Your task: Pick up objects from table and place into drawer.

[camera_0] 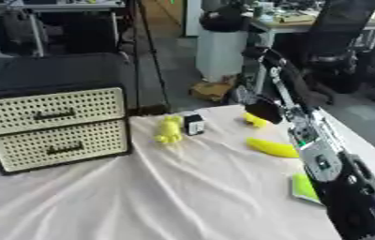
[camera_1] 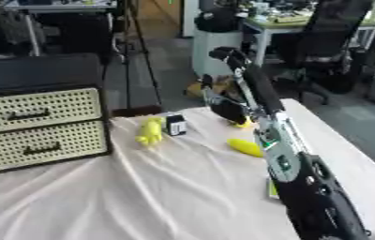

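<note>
On the desk [camera_0: 183, 197] lie three yellow objects: one [camera_0: 168, 130] beside a small black-and-white box [camera_0: 194, 124], one [camera_0: 272, 147] mid-cloth, one [camera_0: 256, 120] at the right hand [camera_0: 265, 111], whose grip I cannot tell. The cabinet's two drawers [camera_0: 53, 110] [camera_0: 59, 145] are closed.

A grey smooth floor [camera_0: 183, 61] stretches beyond the table; far right stands a black office chair [camera_0: 338, 33] beside a cluttered desk [camera_1: 293, 21].
</note>
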